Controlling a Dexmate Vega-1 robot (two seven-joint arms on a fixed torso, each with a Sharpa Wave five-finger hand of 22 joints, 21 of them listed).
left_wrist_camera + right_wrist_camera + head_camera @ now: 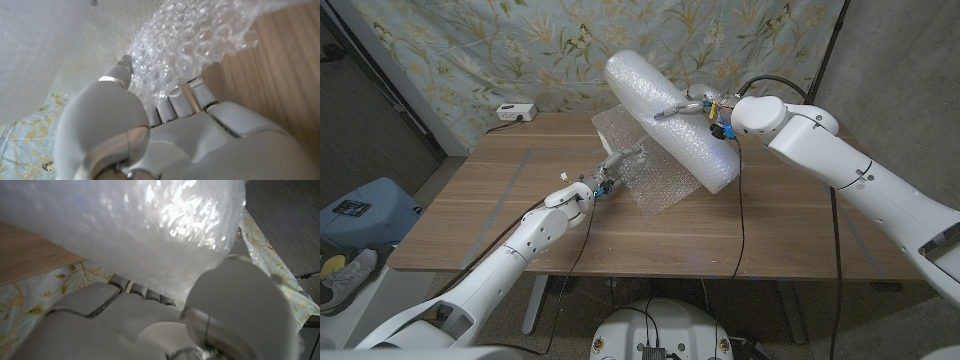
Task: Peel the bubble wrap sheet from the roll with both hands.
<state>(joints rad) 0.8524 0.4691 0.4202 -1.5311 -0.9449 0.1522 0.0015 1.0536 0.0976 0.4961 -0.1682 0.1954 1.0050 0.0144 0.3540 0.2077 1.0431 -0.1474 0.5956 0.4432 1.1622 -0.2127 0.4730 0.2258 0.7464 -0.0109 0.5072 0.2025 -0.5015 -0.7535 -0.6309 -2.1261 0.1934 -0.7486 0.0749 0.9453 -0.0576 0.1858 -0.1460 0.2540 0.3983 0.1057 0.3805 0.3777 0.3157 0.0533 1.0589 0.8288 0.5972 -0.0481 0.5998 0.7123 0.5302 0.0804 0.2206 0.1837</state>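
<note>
Floral curtain behind; wooden tabletop (500, 210) below. Right hand (695, 108) grips the roll (670, 120), held tilted above the tabletop. Left hand (605, 178) pinches the loose sheet (650, 180). Peeling underway; next, likely draw hands apart.

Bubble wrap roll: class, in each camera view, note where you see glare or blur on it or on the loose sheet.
Head view: the bubble wrap roll is sharp, with a bright patch near its lower end. Right wrist view: the roll is close and blurred, glare washing out its bubbles, above the right hand. Left wrist view: the loose sheet shows distinct bubbles; the left hand is soft-focused.
</note>
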